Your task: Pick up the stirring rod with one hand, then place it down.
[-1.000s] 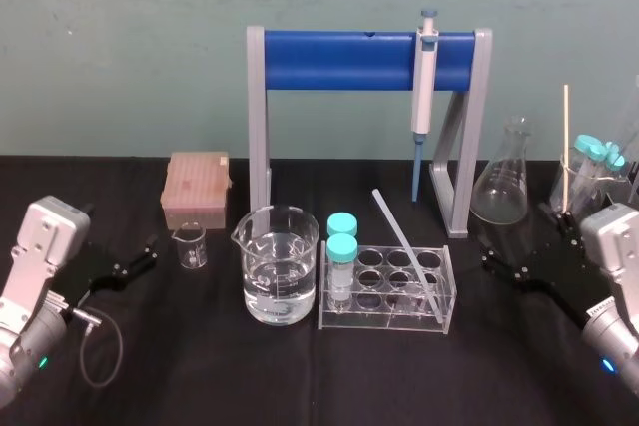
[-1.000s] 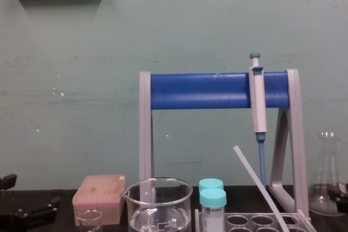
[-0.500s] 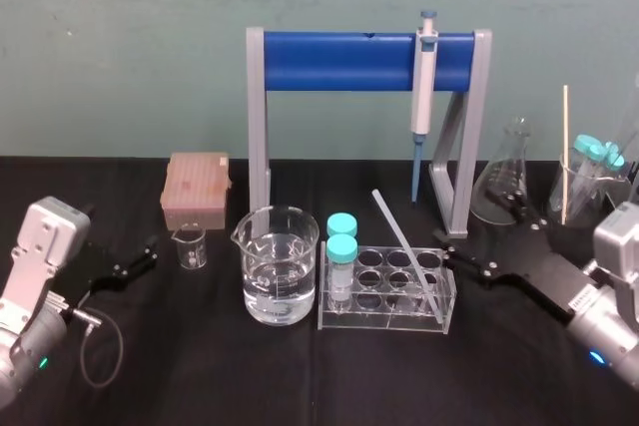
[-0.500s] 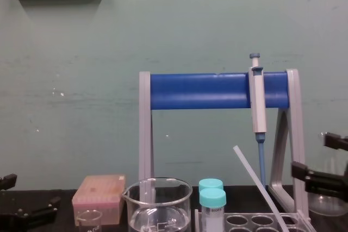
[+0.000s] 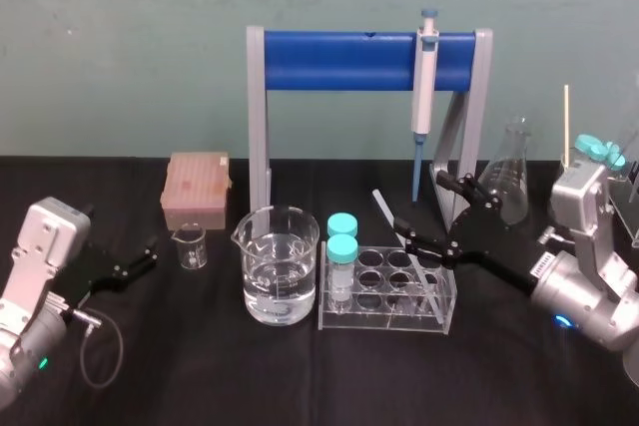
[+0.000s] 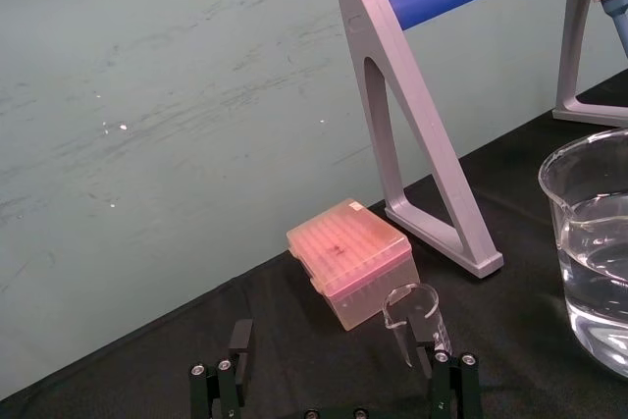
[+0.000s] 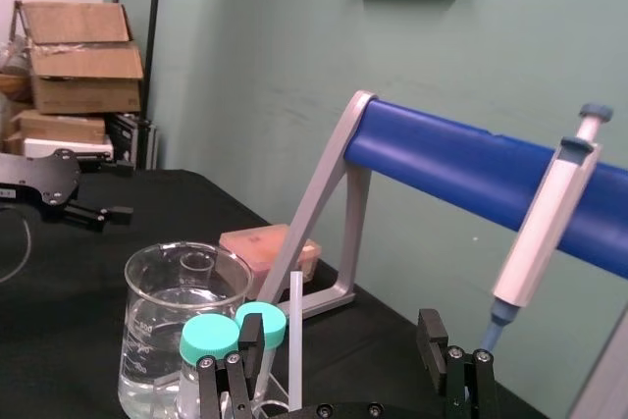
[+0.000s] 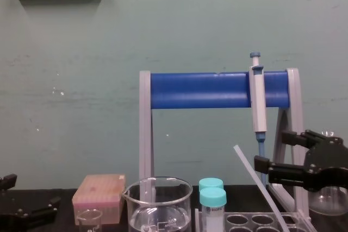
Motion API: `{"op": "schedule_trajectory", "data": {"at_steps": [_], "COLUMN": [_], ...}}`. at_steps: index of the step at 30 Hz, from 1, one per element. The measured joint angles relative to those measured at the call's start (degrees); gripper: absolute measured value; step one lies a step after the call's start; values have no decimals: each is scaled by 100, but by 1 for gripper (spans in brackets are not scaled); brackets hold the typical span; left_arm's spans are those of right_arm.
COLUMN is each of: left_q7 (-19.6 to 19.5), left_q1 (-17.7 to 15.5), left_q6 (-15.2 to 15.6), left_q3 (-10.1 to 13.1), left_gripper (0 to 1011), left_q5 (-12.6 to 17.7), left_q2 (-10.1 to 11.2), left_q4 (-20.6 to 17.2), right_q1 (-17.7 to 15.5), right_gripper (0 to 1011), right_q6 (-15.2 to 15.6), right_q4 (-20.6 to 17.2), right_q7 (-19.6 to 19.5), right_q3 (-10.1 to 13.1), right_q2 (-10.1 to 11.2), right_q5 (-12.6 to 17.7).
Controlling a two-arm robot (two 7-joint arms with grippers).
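Head looks down; chest low, level; 2 wrists close; all share stand (image 5: 339,60).

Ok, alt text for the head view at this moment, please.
The right gripper, fingers open, hovers at the translucent stirring rod that leans in a clear tube rack mid-table. A water beaker stands beside the rack, a pipette hangs on a blue stand behind, and the left gripper sits open at far left.
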Motion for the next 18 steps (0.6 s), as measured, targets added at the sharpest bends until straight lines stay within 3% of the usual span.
{"op": "schedule_trajectory", "data": {"at_steps": [18], "left_q7": [0], "left_q1": [0], "left_q6": [0], "left_q3": [0], "left_gripper": [1000], "left_q5": [0], "left_q2": [0], "left_q4": [0], "right_q1": [406], "right_gripper": [1000], "right_q6": [724], "right_q4": [733], "right_q7": [867], "right_q3": [-2], "right_q2": [-454], "right_q5": [425]}}
